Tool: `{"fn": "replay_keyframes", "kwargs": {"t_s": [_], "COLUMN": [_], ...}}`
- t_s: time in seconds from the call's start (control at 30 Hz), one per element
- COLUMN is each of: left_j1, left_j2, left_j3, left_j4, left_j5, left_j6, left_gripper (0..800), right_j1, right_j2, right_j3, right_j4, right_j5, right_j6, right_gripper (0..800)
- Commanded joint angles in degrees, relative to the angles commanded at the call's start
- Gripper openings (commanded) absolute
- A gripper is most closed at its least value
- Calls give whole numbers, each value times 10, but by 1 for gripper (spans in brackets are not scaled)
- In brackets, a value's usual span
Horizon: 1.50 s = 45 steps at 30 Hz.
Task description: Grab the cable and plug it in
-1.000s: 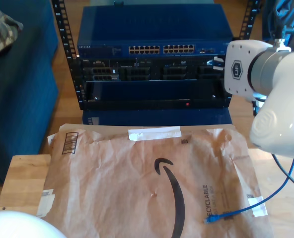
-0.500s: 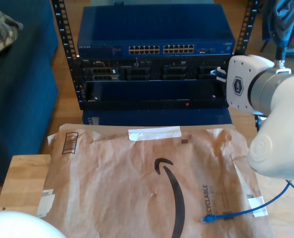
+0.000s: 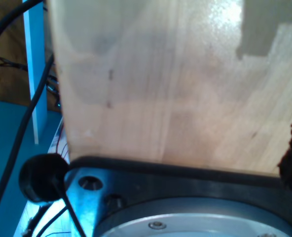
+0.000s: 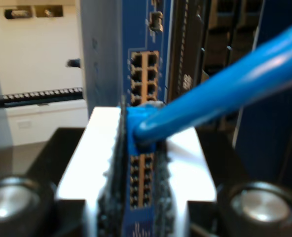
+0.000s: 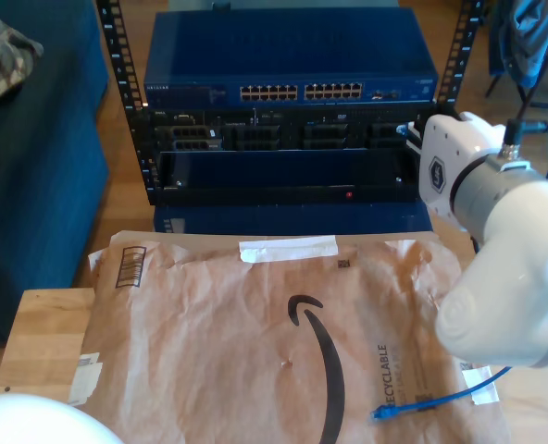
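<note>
At the exterior view's right, a white arm (image 5: 501,268) reached toward the far rack (image 5: 288,139), its head close beside the rack's right-hand edge. My second end effector (image 4: 136,163) was pinching the cable (image 4: 220,94) by its blue plug, the white fingers (image 4: 99,148) pressed against the plug from both sides; the second wrist view looked along them at rows of ports on the blue switch (image 4: 141,69), with the plug just in front of those ports and whether it touched them could not be told. The blue switch (image 5: 288,60) sat at the top of the rack in the exterior view. Nearer the camera, a brown paper mailer (image 5: 274,342) covered most of the wooden desk (image 5: 43,342). The cable's other end (image 5: 413,404), with its small plug, lay on the mailer's near right corner in the exterior view. The first wrist view faced a pale wooden surface (image 3: 175,84) with black cables (image 3: 18,133) alongside; my first end effector was spread.
</note>
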State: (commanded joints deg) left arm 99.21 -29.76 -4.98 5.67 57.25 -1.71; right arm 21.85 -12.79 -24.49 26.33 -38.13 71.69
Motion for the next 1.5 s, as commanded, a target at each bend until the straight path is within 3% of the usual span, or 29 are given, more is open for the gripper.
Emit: {"fn": "replay_keyframes", "kwargs": {"t_s": [0.47, 0.87, 1.17, 1.5], "left_j1": [0, 0, 0, 0], "left_j2": [1, 1, 1, 1], "left_j3": [-1, -1, -1, -1], "left_j4": [0, 0, 0, 0], "left_j5": [1, 1, 1, 1], "left_j6": [0, 0, 0, 0], "left_gripper": [800, 800, 800, 800], "right_j1": [8, 22, 25, 25], "right_j2": [155, 290, 377, 426], "right_j3": [-130, -169, -247, -282], "right_j4": [-4, -3, 1, 28], "right_j5": [-26, -236, -302, -346], "right_j6": [40, 89, 89, 89], "right_gripper": [0, 0, 0, 0]}}
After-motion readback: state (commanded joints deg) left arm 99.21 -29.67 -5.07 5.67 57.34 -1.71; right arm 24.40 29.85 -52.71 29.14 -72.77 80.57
